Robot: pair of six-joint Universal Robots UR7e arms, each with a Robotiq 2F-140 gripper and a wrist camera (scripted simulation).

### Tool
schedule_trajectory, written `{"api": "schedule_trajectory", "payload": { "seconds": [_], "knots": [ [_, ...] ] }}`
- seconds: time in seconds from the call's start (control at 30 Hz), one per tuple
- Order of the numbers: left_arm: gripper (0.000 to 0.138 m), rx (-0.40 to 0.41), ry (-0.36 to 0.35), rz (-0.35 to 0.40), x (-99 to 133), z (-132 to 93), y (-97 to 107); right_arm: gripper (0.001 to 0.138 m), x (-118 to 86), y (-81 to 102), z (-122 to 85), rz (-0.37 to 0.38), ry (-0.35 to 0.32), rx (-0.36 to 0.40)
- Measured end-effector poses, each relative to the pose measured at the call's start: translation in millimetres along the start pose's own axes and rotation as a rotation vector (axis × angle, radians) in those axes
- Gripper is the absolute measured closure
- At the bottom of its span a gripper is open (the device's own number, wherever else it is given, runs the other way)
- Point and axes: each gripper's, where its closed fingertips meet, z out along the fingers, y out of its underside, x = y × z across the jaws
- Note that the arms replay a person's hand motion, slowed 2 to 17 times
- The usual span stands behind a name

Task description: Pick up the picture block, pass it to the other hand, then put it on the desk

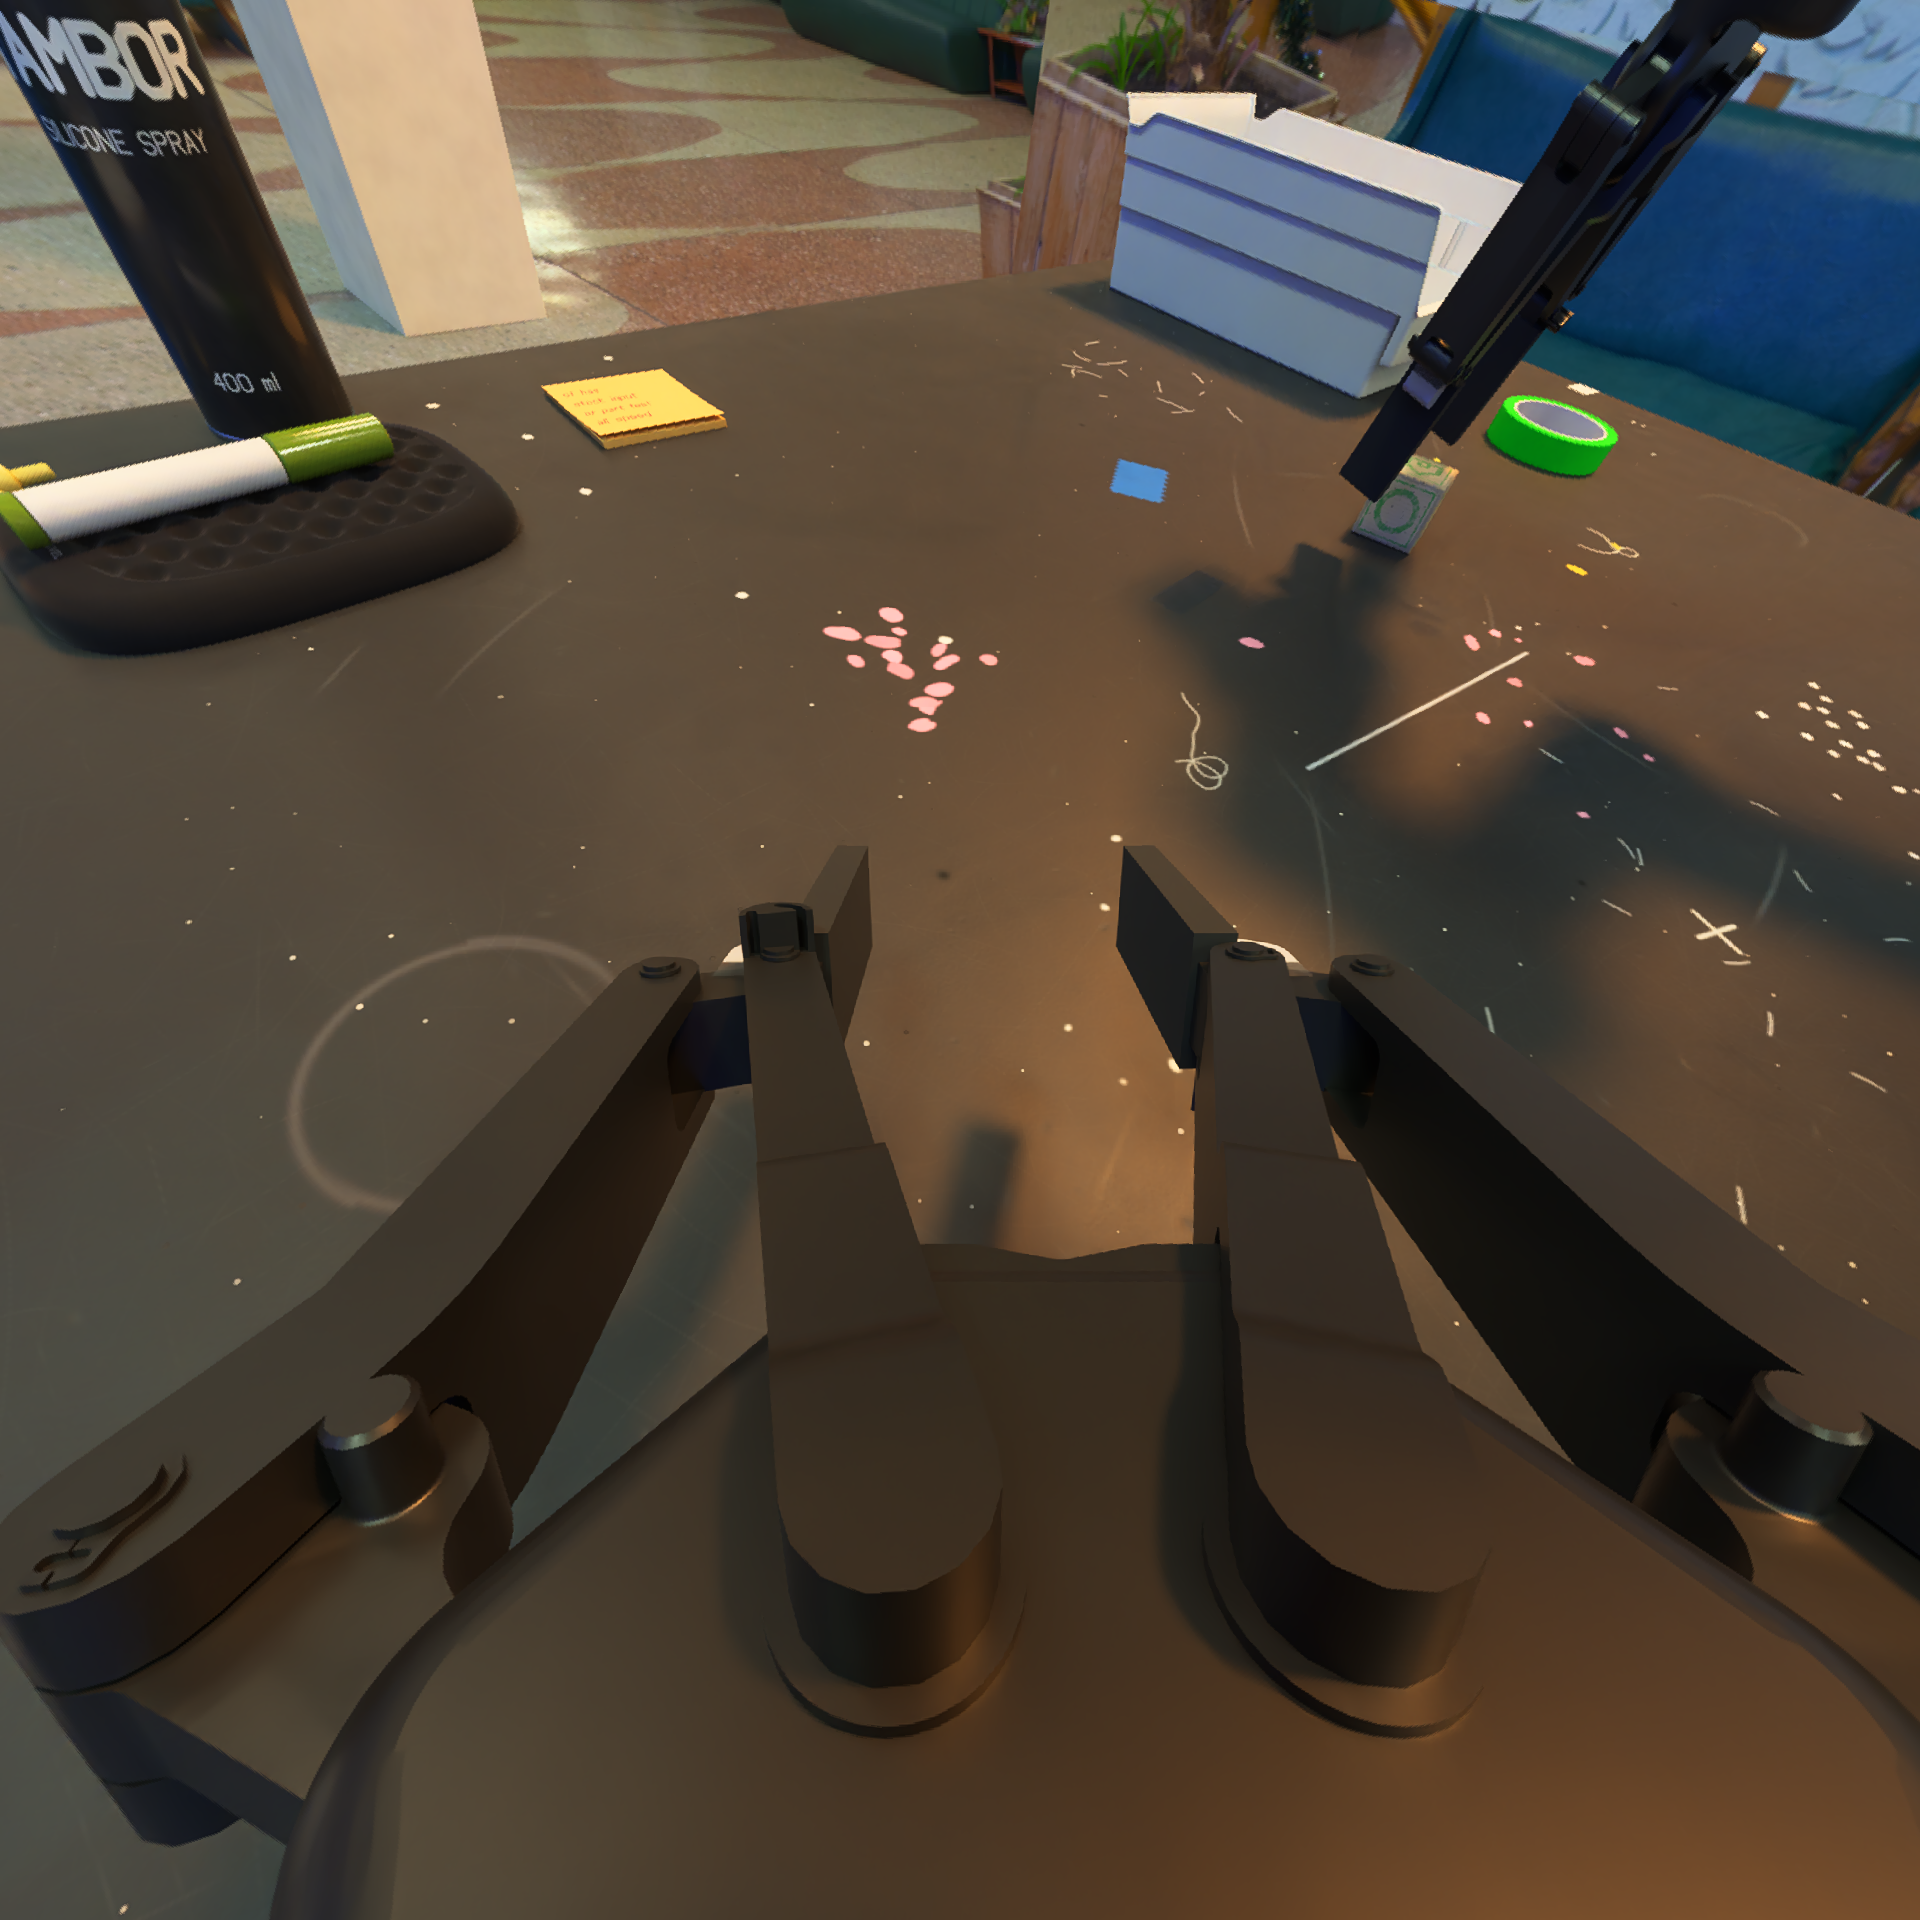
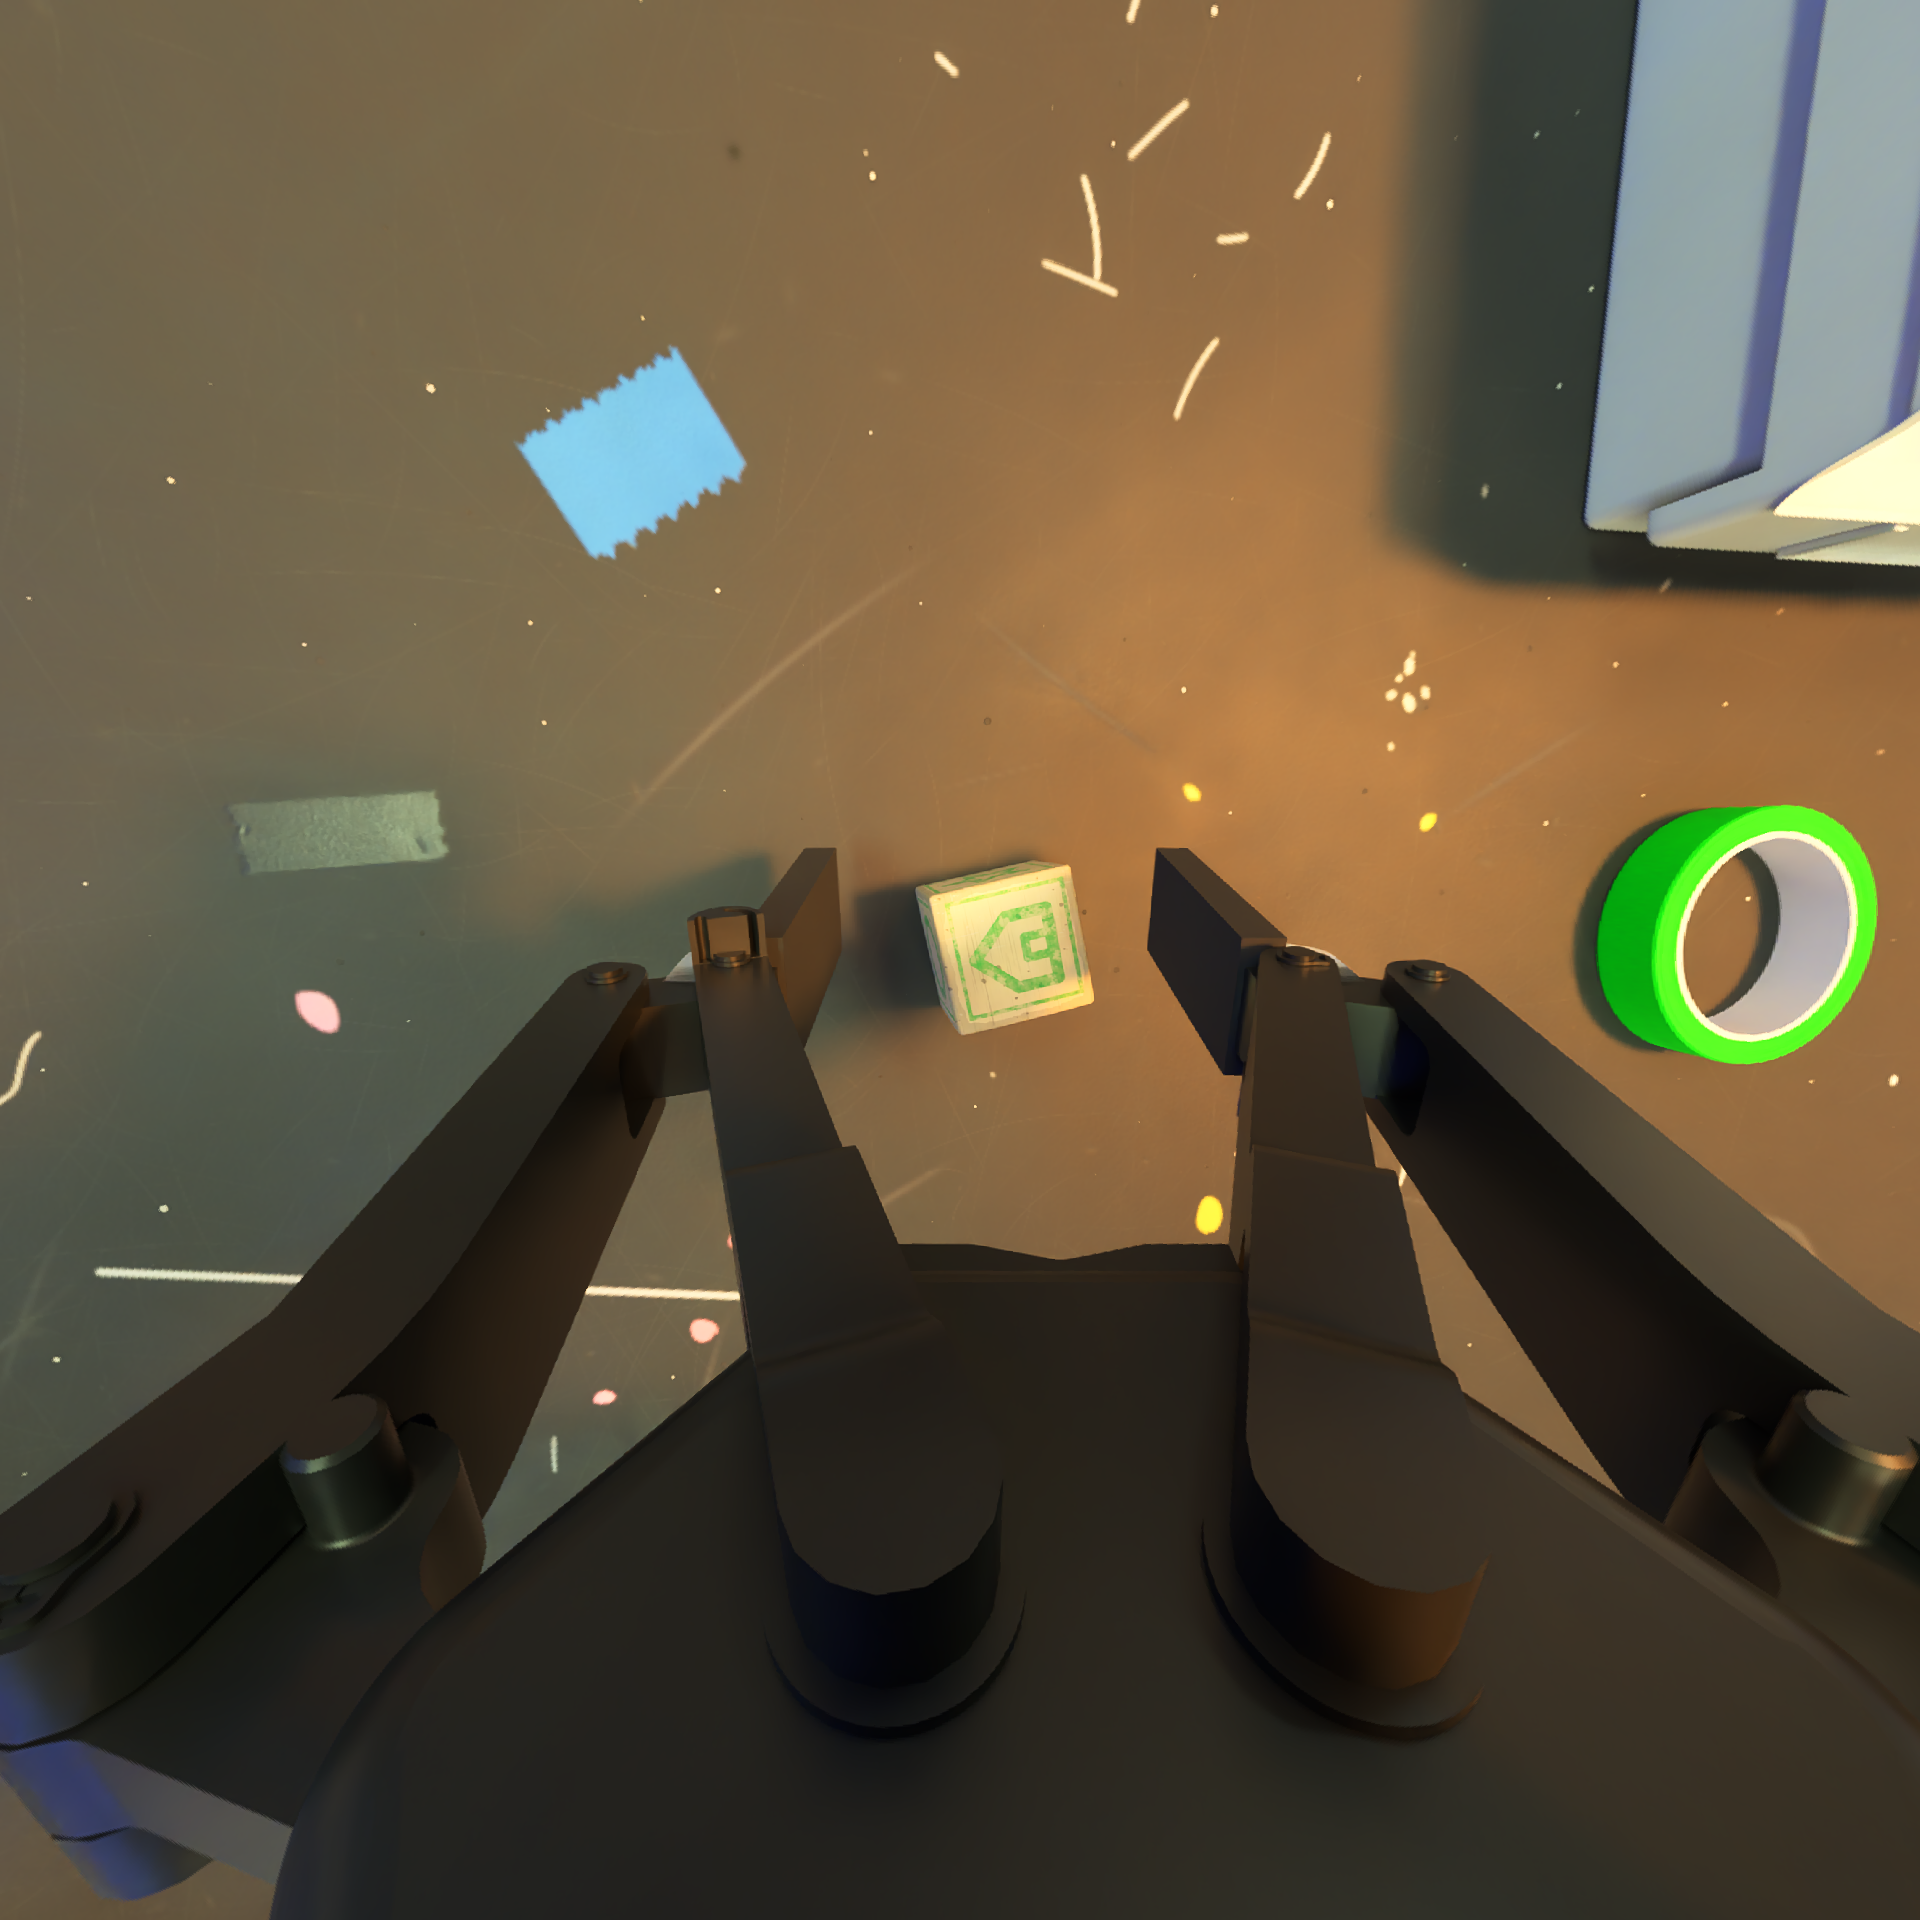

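Note:
The picture block (image 2: 1004, 948) is a small cream cube with green line drawings, resting on the dark desk (image 2: 727, 675). My right gripper (image 2: 992, 914) is open and points down over it, one finger on each side, not touching. In the left wrist view the block (image 1: 1401, 509) sits at the far right, with the right gripper's fingers (image 1: 1397, 457) coming down onto it. My left gripper (image 1: 992, 904) is open and empty, low over the desk's near middle.
A green tape roll (image 2: 1737, 933) lies right of the block. A white and blue file holder (image 1: 1278, 244) stands at the back. A yellow notepad (image 1: 634, 407), a blue paper scrap (image 1: 1140, 481), a black spray can (image 1: 177, 208) and a marker (image 1: 197, 473) on a black pad are to the left.

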Motion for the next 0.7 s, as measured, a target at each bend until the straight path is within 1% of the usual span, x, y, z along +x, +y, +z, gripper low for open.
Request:
{"api": "schedule_trajectory", "payload": {
  "seconds": [0.17, 0.37, 0.57, 0.7],
  "knots": [
    [0.074, 0.004, -0.006, 0.000, -1.5, -0.7, -0.8, 0.053, 1.9, -3.7, -11.5, -0.003, 0.012, 0.042],
    [0.074, 0.008, -0.012, 0.000, -3.0, -1.2, -1.3, 0.051, 2.0, -10.7, -30.0, 0.001, 0.014, 0.117],
    [0.074, 0.008, -0.013, -0.002, -3.8, -1.3, -1.2, 0.050, -3.3, -19.1, -51.8, -0.001, -0.010, 0.210],
    [0.074, 0.006, -0.013, -0.004, -4.3, -1.3, -1.1, 0.050, -10.0, -25.1, -67.4, -0.011, -0.041, 0.281]
  ]
}}
